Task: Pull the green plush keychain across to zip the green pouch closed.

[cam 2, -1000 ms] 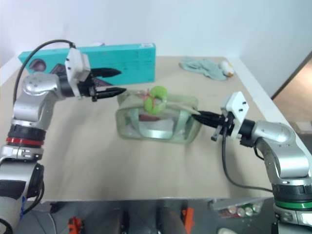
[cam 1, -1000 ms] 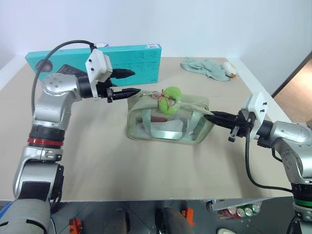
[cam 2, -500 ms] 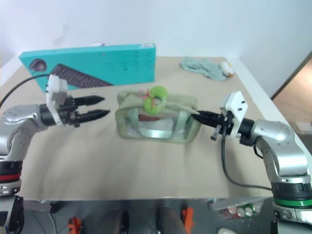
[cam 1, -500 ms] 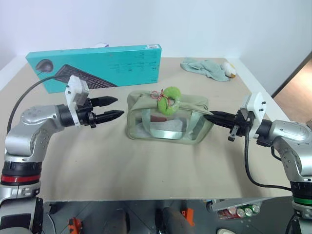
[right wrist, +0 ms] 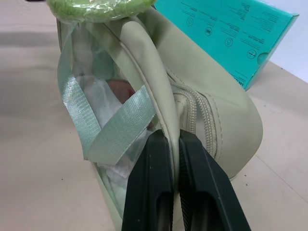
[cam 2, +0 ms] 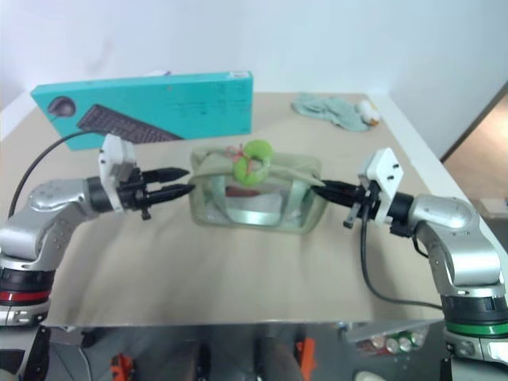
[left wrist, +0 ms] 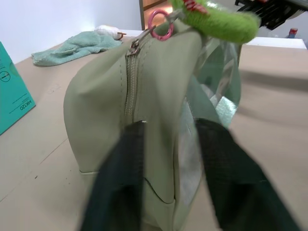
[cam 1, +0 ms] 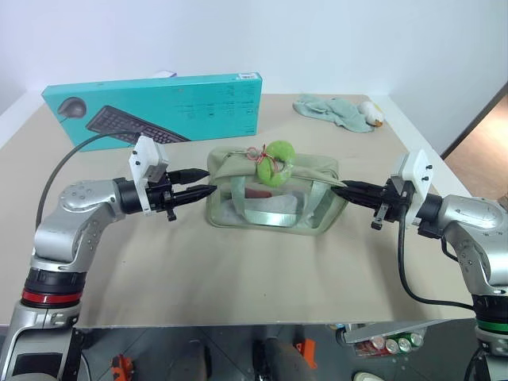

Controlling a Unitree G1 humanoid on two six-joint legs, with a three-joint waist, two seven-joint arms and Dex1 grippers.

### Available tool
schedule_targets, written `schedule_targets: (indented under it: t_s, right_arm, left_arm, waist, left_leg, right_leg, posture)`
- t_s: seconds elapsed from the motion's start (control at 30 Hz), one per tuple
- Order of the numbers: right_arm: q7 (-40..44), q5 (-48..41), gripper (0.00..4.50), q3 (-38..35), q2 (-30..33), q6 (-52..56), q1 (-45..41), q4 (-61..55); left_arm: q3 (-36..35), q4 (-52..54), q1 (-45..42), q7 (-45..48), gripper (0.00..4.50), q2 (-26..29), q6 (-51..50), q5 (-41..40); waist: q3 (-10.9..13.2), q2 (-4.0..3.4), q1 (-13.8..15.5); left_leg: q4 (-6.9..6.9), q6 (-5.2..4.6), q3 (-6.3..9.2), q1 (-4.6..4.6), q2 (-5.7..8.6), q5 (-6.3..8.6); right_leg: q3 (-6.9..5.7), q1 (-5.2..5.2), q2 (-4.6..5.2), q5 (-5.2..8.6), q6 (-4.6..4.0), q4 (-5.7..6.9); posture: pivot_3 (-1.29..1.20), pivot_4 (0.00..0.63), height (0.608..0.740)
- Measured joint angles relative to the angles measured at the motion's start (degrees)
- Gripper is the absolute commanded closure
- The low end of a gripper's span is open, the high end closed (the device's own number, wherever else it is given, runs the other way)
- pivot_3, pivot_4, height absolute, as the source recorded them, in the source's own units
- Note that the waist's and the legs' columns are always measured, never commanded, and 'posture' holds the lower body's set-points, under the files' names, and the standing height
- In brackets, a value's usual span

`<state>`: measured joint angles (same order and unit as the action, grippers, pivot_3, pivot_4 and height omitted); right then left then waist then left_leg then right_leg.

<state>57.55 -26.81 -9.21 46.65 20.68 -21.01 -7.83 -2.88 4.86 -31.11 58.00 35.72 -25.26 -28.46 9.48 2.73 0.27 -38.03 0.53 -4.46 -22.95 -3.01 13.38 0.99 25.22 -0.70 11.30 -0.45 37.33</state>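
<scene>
The small round bright-green plush keychain (cam 1: 278, 163) with pink-red bits sits on top of the pale olive-green fabric pouch (cam 1: 274, 192), near the middle of its top seam and slightly toward the robot's left end. A pink ring (left wrist: 161, 25) links it to the zipper pull in the left wrist view. The pouch stands upright near the centre of the beige table (cam 1: 238, 278), with clear plastic window sides and a light green webbing strap (right wrist: 113, 127) looped over its front.

The right gripper (cam 1: 340, 190) points level at the pouch's right end; its two black fingers (right wrist: 151, 187) are pressed together on a fold of the pouch's edge fabric beside the zipper. The left gripper (cam 1: 208, 190) points level at the pouch's left end, its fingers (left wrist: 120, 183) narrowly parted and straddling that end of the pouch, tips at the fabric; whether they pinch it cannot be told.

Behind the pouch lies a long teal keyboard box (cam 1: 159, 107). Farther back on the right, a crumpled pale teal cloth (cam 1: 332, 109) lies touching a small white-and-orange toy (cam 1: 371, 113).
</scene>
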Motion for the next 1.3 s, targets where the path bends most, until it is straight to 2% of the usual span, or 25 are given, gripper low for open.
schedule_targets:
  t_s: [0.03, 0.07, 0.57, 0.6, 0.63, 0.87, 0.97, 1.03, 1.17, 1.3]
  right_arm:
    - [-0.05, 0.0, 4.5, -0.03, 0.0, 0.02, 0.05, -0.02]
    - [-0.15, -0.01, 4.5, -0.14, 0.0, 0.05, 0.15, -0.07]
    - [-1.81, -1.06, 4.5, -1.14, 0.63, 3.89, 1.06, -3.96]
    - [-2.31, -1.75, 3.79, -1.33, 0.72, 5.44, 0.69, -4.88]
    - [-3.31, -2.99, 3.55, -1.45, 0.72, 7.39, -0.52, -6.22]
    - [-7.63, -6.29, 1.06, -1.26, 0.61, 11.95, -6.22, -14.07]
    - [-10.51, -6.75, 0.04, -0.1, -0.34, 13.23, -11.14, -17.46]
    - [-11.8, -6.74, 0.04, 1.04, -1.14, 13.59, -12.77, -19.5]
    - [-17.46, -4.89, 0.04, 8.15, -5.94, 16.6, -15.6, -22.81]
    - [-22.41, 0.17, 0.04, 14.82, -8.66, 18.06, -14.46, -25.19]
  left_arm:
    - [0.12, -0.23, -0.31, -0.05, 4.4, -0.4, 0.45, 0.24]
    - [0.37, -0.83, -0.85, -0.07, 4.46, -0.8, 0.75, 0.48]
    - [0.82, -3.17, -2.59, 1.01, 4.46, -1.67, 2.06, 1.39]
    - [0.71, -3.17, -2.59, 0.91, 4.5, -1.6, 1.61, 1.35]
    - [0.7, -3.01, -2.59, 0.86, 4.5, -1.57, 1.15, 1.19]
    - [0.83, 0.12, -1.84, 0.33, 4.5, -1.87, -0.85, 0.33]
    - [0.83, 1.11, -1.78, -0.39, 4.5, -2.04, -2.0, -0.23]
    - [0.85, 1.62, -1.73, -0.6, 4.5, -2.34, -2.5, -0.52]
    - [0.88, 3.25, -1.42, -1.51, 4.5, -2.94, -3.62, -0.93]
    - [0.88, 4.42, -1.03, -2.55, 4.5, -3.39, -4.28, -1.33]
  waist:
    - [0.0, 0.0, 0.0]
    - [0.0, 0.0, 0.0]
    - [0.0, 0.0, -0.01]
    - [0.01, -0.01, -0.01]
    - [0.02, -0.02, -0.01]
    - [0.04, -0.05, -0.03]
    - [0.04, -0.06, -0.04]
    - [0.04, -0.05, -0.04]
    - [0.04, -0.06, -0.03]
    - [0.03, -0.04, 0.01]
  left_leg:
    - [0.0, 0.0, 0.0, 0.0, 0.0, 0.0]
    - [0.0, 0.0, 0.0, 0.0, 0.0, 0.0]
    - [0.0, 0.0, 0.03, -0.05, 0.01, 0.0]
    - [0.0, 0.0, 0.03, -0.06, 0.01, 0.0]
    - [0.0, 0.0, 0.02, -0.06, 0.01, 0.0]
    - [0.01, 0.0, 0.05, -0.11, 0.01, 0.0]
    - [0.0, 0.0, 0.05, -0.1, 0.02, 0.0]
    - [0.01, 0.0, 0.05, -0.11, 0.01, 0.0]
    - [0.01, 0.0, 0.06, -0.14, 0.01, 0.0]
    - [-0.01, 0.0, 0.06, -0.23, 0.01, 0.0]
  right_leg:
    - [0.0, -0.01, 0.0, 0.0, 0.0, 0.0]
    - [0.0, 0.0, 0.0, 0.0, 0.0, 0.0]
    - [0.01, 0.04, 0.01, 0.0, 0.01, 0.0]
    - [0.02, 0.05, 0.01, 0.0, 0.01, 0.0]
    - [0.03, 0.06, 0.01, 0.0, 0.01, 0.0]
    - [0.0, 0.09, 0.03, 0.01, 0.0, 0.0]
    - [0.01, 0.09, 0.03, 0.0, 0.02, 0.0]
    - [-0.01, 0.08, 0.03, 0.01, 0.01, 0.0]
    - [0.0, 0.1, 0.04, 0.01, 0.01, -0.01]
    - [-0.03, 0.11, 0.12, 0.03, 0.04, -0.02]
  posture:
    - [0.0, 0.15, 0.74]
    - [0.0, 0.15, 0.74]
    - [0.0, 0.15, 0.74]
    - [0.0, 0.15, 0.74]
    - [0.0, 0.15, 0.74]
    - [0.0, 0.15, 0.74]
    - [0.0, 0.15, 0.74]
    - [0.0, 0.15, 0.74]
    - [0.0, 0.15, 0.74]
    - [0.0, 0.15, 0.74]
